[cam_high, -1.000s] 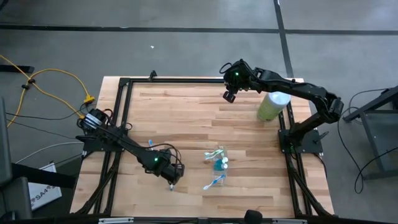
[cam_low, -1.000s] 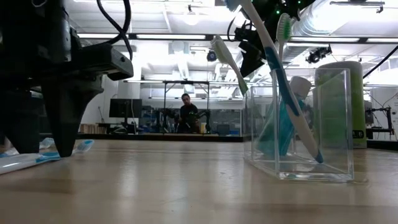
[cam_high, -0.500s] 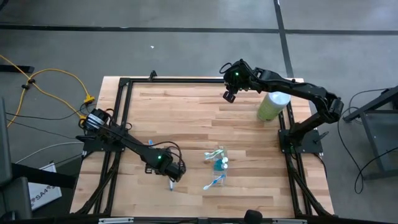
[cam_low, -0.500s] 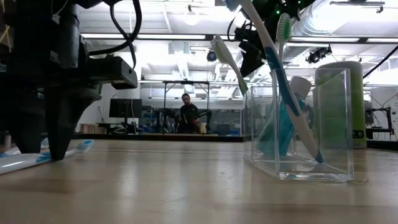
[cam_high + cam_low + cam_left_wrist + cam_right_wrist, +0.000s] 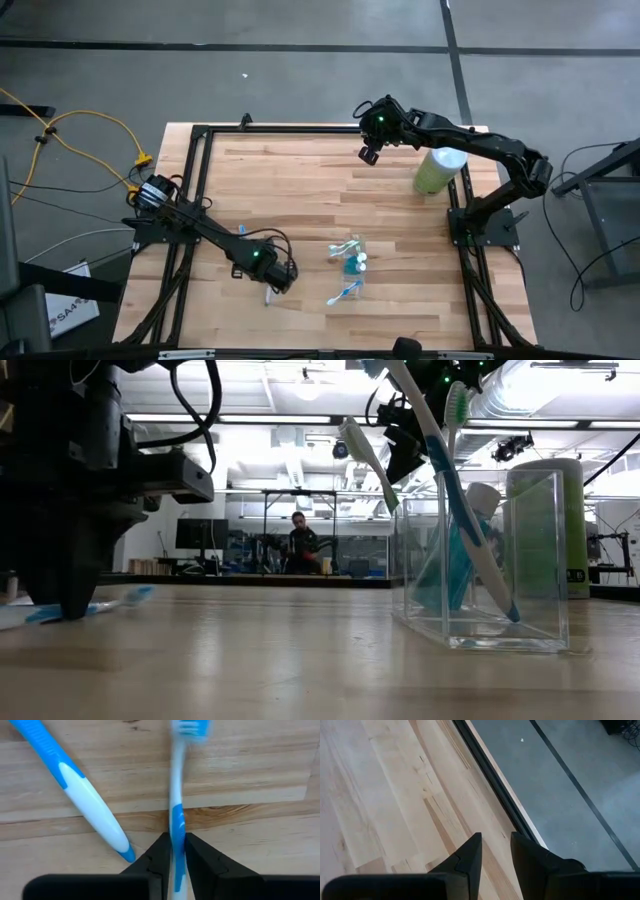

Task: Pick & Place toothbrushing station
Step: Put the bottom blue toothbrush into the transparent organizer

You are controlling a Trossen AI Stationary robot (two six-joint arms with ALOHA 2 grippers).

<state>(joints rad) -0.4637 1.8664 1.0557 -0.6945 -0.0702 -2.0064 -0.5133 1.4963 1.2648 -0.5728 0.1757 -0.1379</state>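
Left gripper [image 5: 174, 851] low over the table [image 5: 300, 180], its fingers [image 5: 159, 855] pinching the handle of a blue-and-white toothbrush [image 5: 176, 795]; a second toothbrush [image 5: 82, 795] lies just beside it. The clear station [image 5: 350, 262], holding brushes and teal containers, stands well apart toward the right arm's side. Right gripper [image 5: 368, 154] hangs near the table's far edge, fingers slightly spread, holding nothing.

Two loose toothbrushes [image 5: 176, 795], one clear tray [image 5: 485, 560], one green cylinder [image 5: 438, 170]
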